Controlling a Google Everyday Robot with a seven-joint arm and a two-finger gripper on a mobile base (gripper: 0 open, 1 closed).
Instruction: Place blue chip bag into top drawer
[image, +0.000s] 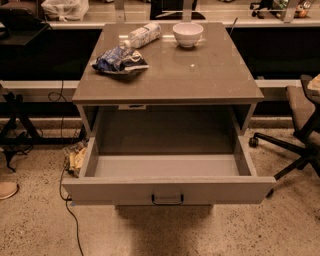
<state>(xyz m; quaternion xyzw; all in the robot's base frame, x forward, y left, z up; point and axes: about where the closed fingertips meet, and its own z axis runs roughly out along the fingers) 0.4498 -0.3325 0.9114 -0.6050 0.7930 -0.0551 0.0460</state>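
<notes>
The blue chip bag (119, 61) lies crumpled on the left part of the cabinet top (200, 70), its white panel facing right. The top drawer (167, 190) is pulled fully open below it; its grey inside (165, 164) holds nothing, and its dark metal handle (167, 199) sits at the centre of the front panel. The gripper is not in view.
A clear plastic water bottle (142, 36) lies on its side behind the bag. A white bowl (188, 34) stands at the back centre. An office chair (300, 125) stands to the right. Cables and small clutter (74, 159) lie on the floor at the left.
</notes>
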